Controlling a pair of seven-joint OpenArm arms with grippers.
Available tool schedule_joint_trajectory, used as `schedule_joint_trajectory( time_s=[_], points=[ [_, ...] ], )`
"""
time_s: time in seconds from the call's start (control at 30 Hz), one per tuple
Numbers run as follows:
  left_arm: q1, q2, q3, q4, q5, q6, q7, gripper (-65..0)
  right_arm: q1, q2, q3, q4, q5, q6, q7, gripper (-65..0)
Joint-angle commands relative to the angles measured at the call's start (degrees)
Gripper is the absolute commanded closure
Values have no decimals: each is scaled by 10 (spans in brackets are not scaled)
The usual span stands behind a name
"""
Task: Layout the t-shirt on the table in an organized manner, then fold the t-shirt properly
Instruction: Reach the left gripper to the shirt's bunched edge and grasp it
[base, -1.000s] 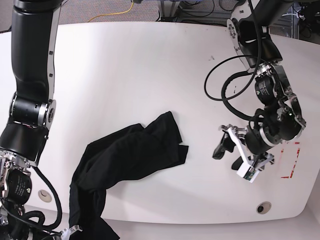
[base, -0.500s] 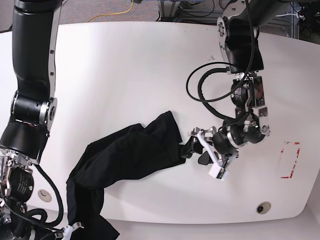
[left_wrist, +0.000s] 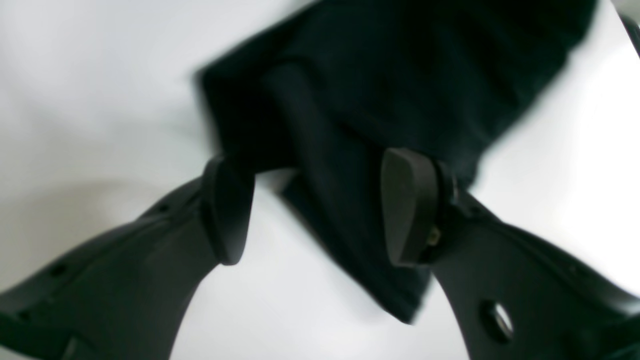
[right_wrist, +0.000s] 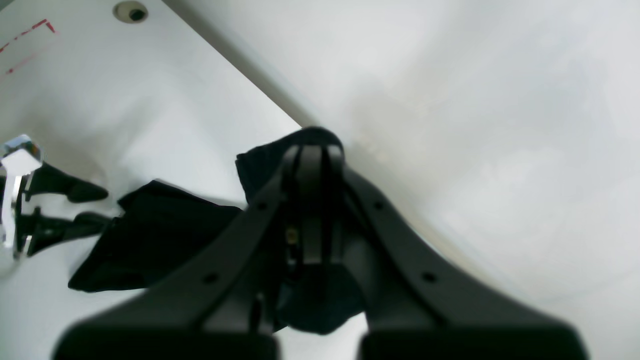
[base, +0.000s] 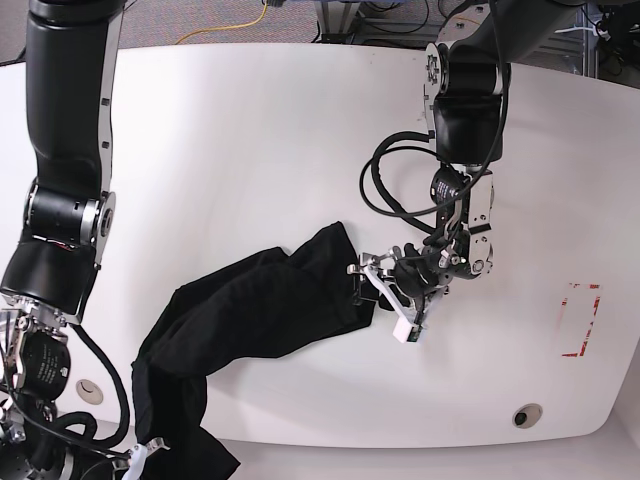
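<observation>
The black t-shirt (base: 260, 310) lies crumpled on the white table (base: 250, 130), one end hanging over the front edge at the lower left. My left gripper (base: 376, 290) is open at the shirt's right edge. In the left wrist view its fingers (left_wrist: 227, 210) straddle a corner of the cloth (left_wrist: 350, 100) without pinching it. My right gripper (right_wrist: 312, 157) is shut on a bunch of the black cloth (right_wrist: 160, 225) at the table's front edge. The shirt's print is hidden.
Two round grommet holes (base: 527, 414) (base: 90, 390) sit near the front edge. A red tape outline (base: 580, 320) marks the table's right side. The tall right arm (base: 65, 150) stands along the left. Cables and floor lie beyond the far edge.
My left gripper has travelled left across the table from near the red tape to the shirt's right edge, staying open. The right gripper has kept its hold on the cloth.
</observation>
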Motion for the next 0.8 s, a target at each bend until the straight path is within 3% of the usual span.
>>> schedule_joint_trajectory(
  time_s=[0.0, 0.3, 0.77],
  points=[
    [-22, -6, 1, -5, -10, 11, -27, -378, 24, 5, 3, 8, 10, -1, 17, 0],
    [-40, -33, 1, -82, -10, 12, -59, -378, 13, 6, 3, 8, 13, -1, 17, 0],
    [-93, -29, 4, -230, -10, 11, -118, -376, 12, 4, 3, 8, 13, -1, 17, 0]
  ],
)
